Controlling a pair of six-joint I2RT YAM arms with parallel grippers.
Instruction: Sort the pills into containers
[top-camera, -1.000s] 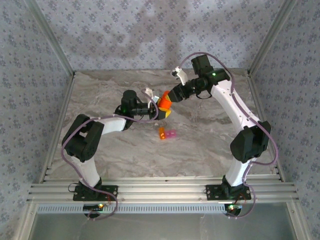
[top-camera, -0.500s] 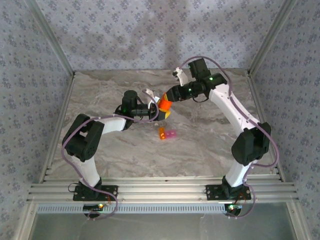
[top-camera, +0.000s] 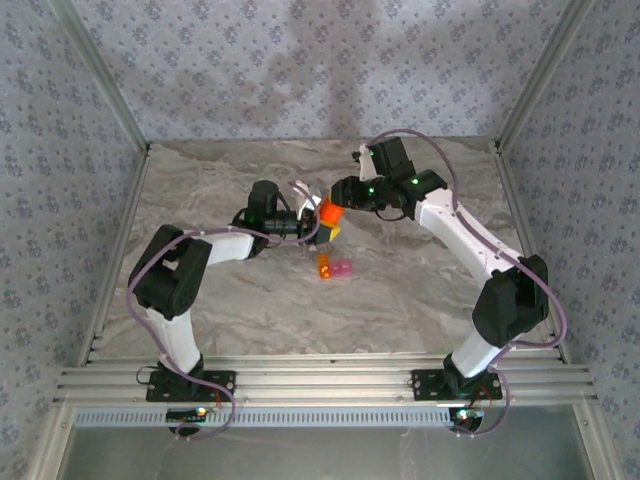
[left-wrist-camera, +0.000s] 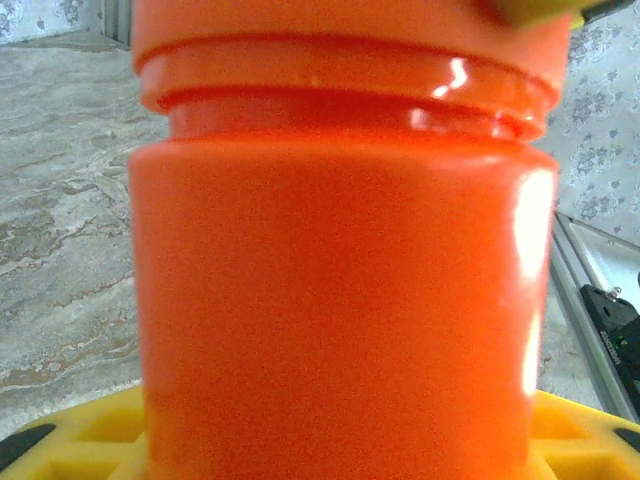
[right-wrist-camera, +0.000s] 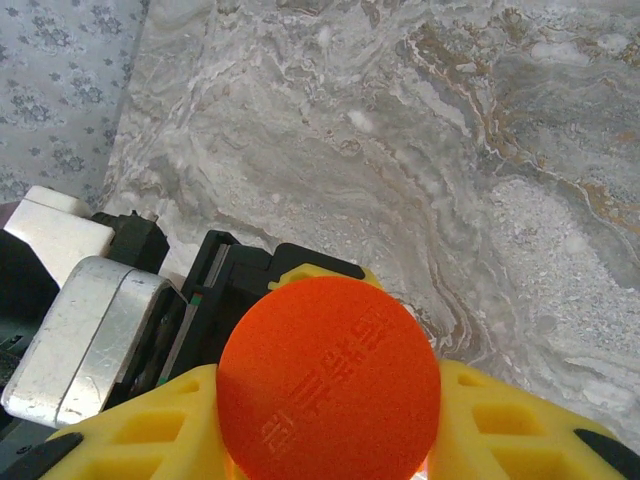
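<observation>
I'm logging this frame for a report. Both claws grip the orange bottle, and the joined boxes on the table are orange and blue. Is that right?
Not quite: the joined boxes are orange and pink, not blue, as the top external view shows. The left claw and right claw do grip the orange bottle.

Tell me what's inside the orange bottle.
Nothing shows: the opaque wall of the orange bottle and its cap, clamped by the right tool, hide any contents.
</observation>
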